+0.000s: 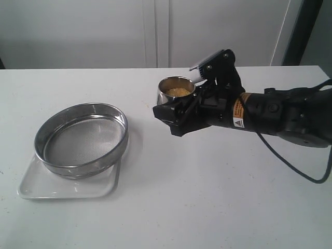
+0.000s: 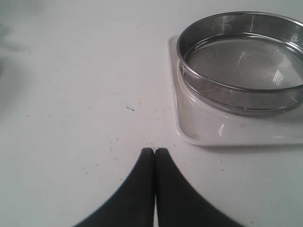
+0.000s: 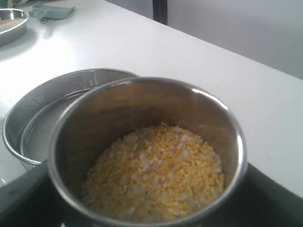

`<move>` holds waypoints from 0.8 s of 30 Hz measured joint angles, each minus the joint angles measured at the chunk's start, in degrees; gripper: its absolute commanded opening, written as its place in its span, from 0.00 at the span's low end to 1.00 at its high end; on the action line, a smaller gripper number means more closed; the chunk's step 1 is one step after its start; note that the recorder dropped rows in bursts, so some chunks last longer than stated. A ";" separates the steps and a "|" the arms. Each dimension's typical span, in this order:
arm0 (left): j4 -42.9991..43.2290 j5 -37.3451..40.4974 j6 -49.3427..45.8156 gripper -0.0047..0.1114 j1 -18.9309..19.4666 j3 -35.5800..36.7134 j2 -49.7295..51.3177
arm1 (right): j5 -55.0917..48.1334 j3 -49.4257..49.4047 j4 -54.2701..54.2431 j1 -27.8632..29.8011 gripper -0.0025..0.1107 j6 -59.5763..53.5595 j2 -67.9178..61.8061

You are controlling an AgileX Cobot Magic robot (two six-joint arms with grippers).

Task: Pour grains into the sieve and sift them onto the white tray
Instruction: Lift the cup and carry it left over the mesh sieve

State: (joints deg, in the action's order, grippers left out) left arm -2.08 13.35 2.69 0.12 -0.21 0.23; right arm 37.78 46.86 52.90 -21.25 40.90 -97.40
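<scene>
A small steel cup (image 1: 176,89) stands upright in my right gripper (image 1: 181,106), which is shut on it to the right of the sieve. The grains (image 3: 151,175), golden-yellow mixed with pale whitish ones, fill the cup's bottom (image 1: 178,92). Black fingers (image 3: 21,191) show at the cup's sides. The sieve (image 1: 80,140), a wide steel ring with grey mesh, rests on the white tray (image 1: 67,189) at the left; its mesh (image 2: 246,61) holds no grains. My left gripper (image 2: 155,150) is shut on nothing, low over the table beside the tray (image 2: 213,127). It is outside the exterior view.
Loose specks of grain (image 2: 156,113) dot the table by the tray. In the right wrist view, another steel bowl (image 3: 9,23) and a pale teal scoop (image 3: 49,10) lie far beyond the sieve (image 3: 42,113). The right arm's cable (image 1: 295,166) hangs over the table.
</scene>
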 measured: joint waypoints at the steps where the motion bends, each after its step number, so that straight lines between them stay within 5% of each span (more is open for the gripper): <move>1: 0.00 0.00 0.00 0.04 0.00 0.00 0.00 | -0.45 0.56 0.10 -0.49 0.02 0.00 0.00; 24: 0.00 0.00 0.00 0.04 0.00 0.00 0.00 | -24.21 20.34 -0.07 -16.42 0.02 2.57 -5.13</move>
State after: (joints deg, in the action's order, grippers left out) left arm -2.08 13.35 2.69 0.12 -0.21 0.23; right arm 13.57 67.20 52.83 -37.67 43.47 -102.53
